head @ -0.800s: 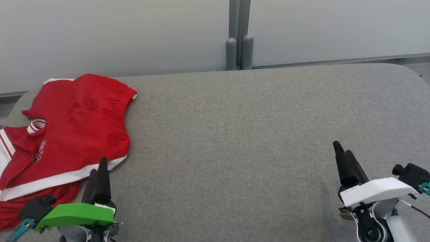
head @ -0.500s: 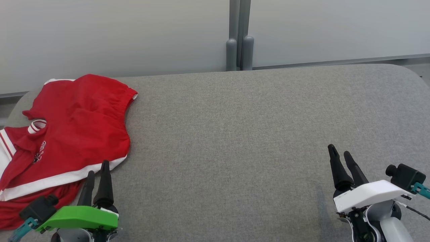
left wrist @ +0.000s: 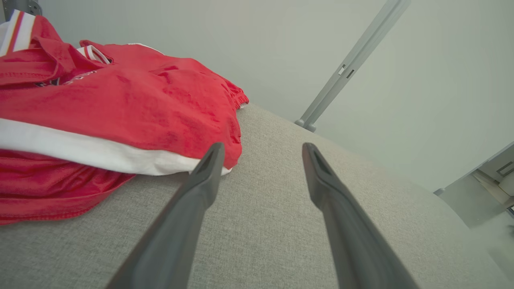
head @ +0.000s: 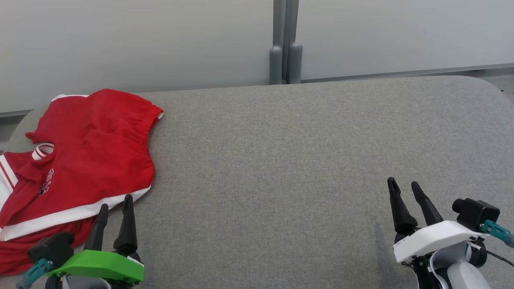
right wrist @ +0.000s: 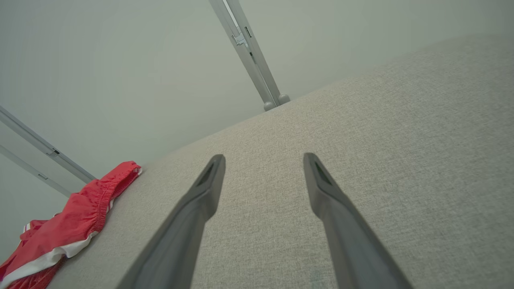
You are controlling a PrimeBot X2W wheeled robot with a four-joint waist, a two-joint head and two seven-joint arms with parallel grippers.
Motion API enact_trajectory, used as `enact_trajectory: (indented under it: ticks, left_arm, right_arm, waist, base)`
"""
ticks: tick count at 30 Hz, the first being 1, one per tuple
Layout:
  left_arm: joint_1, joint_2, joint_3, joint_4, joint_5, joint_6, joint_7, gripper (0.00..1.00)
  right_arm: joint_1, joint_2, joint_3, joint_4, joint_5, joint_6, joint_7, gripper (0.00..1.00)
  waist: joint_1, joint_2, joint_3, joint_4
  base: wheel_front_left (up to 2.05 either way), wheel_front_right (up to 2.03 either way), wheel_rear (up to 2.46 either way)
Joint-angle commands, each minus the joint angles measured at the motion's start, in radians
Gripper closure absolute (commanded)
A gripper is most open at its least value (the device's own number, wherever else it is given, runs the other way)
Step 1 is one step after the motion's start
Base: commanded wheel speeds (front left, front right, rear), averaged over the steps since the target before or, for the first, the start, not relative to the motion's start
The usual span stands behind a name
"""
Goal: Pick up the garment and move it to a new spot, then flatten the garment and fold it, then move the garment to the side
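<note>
Red garment (head: 88, 152) lies bunched left on the tabletop (head: 281, 160). Left gripper (head: 116, 202) and right gripper (head: 403, 182) fingers are spread, empty; pickup looks next

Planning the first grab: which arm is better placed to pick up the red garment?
Left. The left tool stands open at the red garment's white hem; the right tool, also open, is far across the grey table.

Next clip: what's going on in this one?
A two-armed robot faces a grey fabric-covered table. A crumpled red garment with white trim lies at its left end. Both pincers are open and empty: the left pincer close to the white hem, the right pincer over bare fabric. Nothing is grasped yet.
</note>
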Motion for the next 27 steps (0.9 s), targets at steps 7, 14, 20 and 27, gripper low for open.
enact_trajectory:
  ticks: [7, 14, 20, 27]
  left_arm:
    - [0.015, 0.02, -0.004, -0.011, 0.107, -0.006, -0.023, 0.0]
    - [0.026, 0.028, -0.002, -0.007, 0.178, -0.006, -0.042, 0.0]
    - [0.034, 0.032, -0.001, 0.002, 0.225, -0.006, -0.053, 0.0]
    - [0.034, 0.045, -0.027, 0.028, 0.241, -0.007, -0.068, 0.0]
  right_arm:
    - [0.001, -0.013, 0.013, 0.005, -0.096, 0.002, -0.031, 0.0]
    - [0.009, -0.011, 0.02, 0.007, -0.172, 0.003, -0.051, 0.0]
    - [0.018, -0.008, 0.021, 0.003, -0.218, 0.003, -0.065, 0.0]
    - [0.024, -0.002, 0.017, -0.003, -0.268, 0.003, -0.083, 0.0]
  waist:
    - [0.0, 0.0063, -0.001, -0.004]
    - [0.0, 0.007, -0.004, -0.004]
    - [0.0, 0.0074, -0.007, -0.004]
    - [0.0, 0.0081, -0.006, -0.005]
  base:
    - [0.0, 0.0, 0.0]
    - [0.0, 0.0, 0.0]
    - [0.0, 0.0, 0.0]
    - [0.0, 0.0, 0.0]
